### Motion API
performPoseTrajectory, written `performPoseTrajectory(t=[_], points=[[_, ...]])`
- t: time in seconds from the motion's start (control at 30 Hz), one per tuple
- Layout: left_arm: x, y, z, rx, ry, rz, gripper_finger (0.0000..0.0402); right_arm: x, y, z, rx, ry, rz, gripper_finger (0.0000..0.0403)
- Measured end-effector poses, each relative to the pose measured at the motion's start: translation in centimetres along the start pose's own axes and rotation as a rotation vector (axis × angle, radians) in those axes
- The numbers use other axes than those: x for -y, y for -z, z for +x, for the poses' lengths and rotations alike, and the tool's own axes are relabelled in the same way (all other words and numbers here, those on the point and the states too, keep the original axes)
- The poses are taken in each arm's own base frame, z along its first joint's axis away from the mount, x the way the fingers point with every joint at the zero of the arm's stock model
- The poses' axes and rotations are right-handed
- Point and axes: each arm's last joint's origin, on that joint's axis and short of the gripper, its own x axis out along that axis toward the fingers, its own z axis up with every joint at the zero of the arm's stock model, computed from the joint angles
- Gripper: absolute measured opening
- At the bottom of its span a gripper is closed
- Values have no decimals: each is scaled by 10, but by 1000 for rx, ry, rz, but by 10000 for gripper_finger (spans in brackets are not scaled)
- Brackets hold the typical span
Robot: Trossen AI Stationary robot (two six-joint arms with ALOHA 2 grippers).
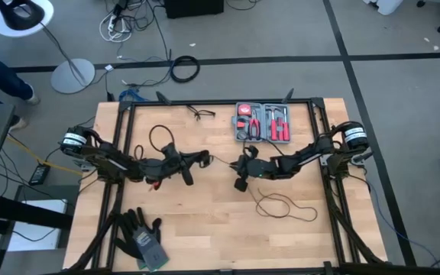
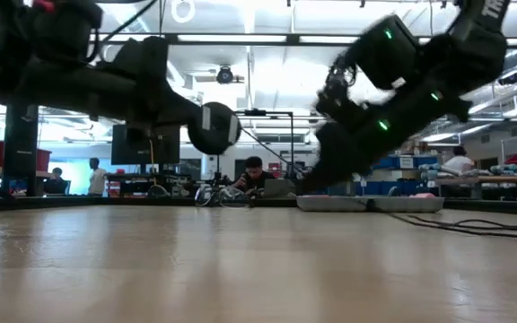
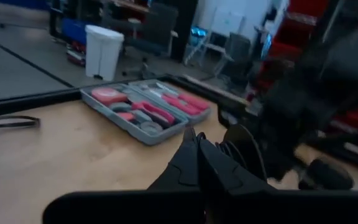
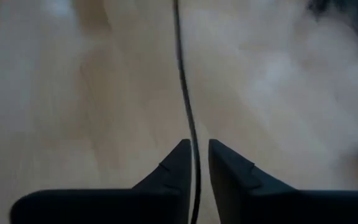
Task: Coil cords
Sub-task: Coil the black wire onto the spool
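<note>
Table: pale wood top [image 1: 205, 229] inside a dark frame, big workshop behind it with people at desks far off.
Cord: super thin black cable [image 1: 285, 206], lying in loose wavy loops on the right-front part of the table, then running up toward the middle where the grippers are. Looks like a hair-thin line from above.
Cord close up: in the right wrist view the cable [image 4: 184, 93] runs as one slightly bent black strand straight across the wood and into the gap between the fingers.
Right gripper: right gripper [image 4: 195, 155] sits near table centre, fingers a narrow slit apart with the cord passing between them; can't honestly tell if they pinch it or just straddle it.
Left gripper: left gripper [image 3: 197, 152] is just left of centre, fingers pressed together, tips pointing at the right arm.
Other stuff: tool case [image 1: 263, 122] with red-handled tools at the back edge, dark gloves [image 1: 140, 233] at the front left.
</note>
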Motion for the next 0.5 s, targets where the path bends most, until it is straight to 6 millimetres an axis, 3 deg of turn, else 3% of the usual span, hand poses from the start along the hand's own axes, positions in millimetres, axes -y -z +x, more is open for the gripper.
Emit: performPoseTrajectory(t=[0.07, 0.23, 0.5], points=[[-5, 0, -5, 27, -29, -25, 0, 4, 11, -7, -34, 3, 30, 69], [-15, 1, -16, 94, -164, -94, 0, 9, 13, -37, -20, -35, 71, 88], [-15, -1, -19, 134, -212, -123, 0, 32, 8, -90, 53, -50, 72, 89]])
